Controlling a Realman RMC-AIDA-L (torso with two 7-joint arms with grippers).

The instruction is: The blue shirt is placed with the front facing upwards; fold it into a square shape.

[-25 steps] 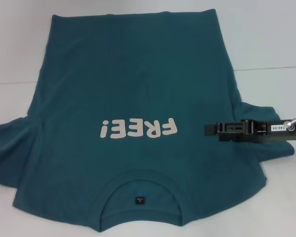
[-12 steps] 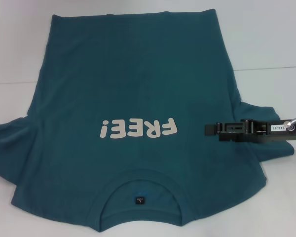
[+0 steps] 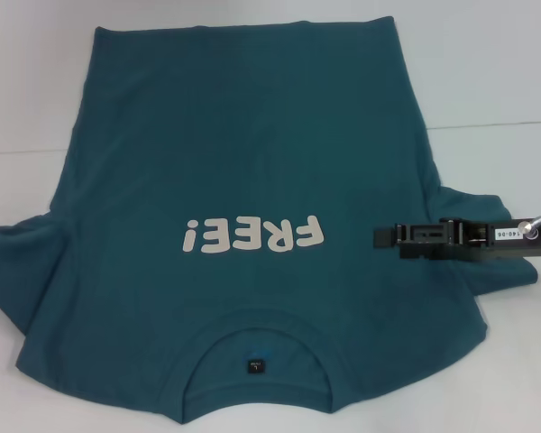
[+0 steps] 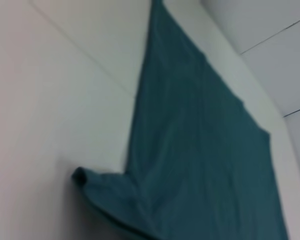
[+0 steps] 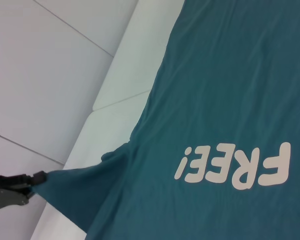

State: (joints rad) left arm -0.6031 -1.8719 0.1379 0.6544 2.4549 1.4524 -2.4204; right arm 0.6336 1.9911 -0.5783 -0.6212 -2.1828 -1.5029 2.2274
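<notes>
**A:** Teal shirt (image 3: 243, 207) is flat on the white table (image 3: 496, 63), front up, collar (image 3: 257, 361) nearest the robot, hem at the far end. So its long axis runs straight away from the body, and the sleeves stick out to each side.

**B:** Where are the arms?

**A:** Right gripper (image 3: 383, 236) lies low over the right sleeve (image 3: 487, 253), pointing inward toward the lettering. Can't tell if its fingers are apart or pinched. Left gripper (image 5: 37, 177) only turns up in the right wrist view, jaws closed on the tip of the left sleeve (image 5: 75, 195), which looks pulled outward.

**B:** So sleeves first?

**A:** My guess, yeah. Each arm sits by its own sleeve, and the shirt's body lies inward from both. Folding a sleeve means carrying it across the long axis toward the middle.
</notes>
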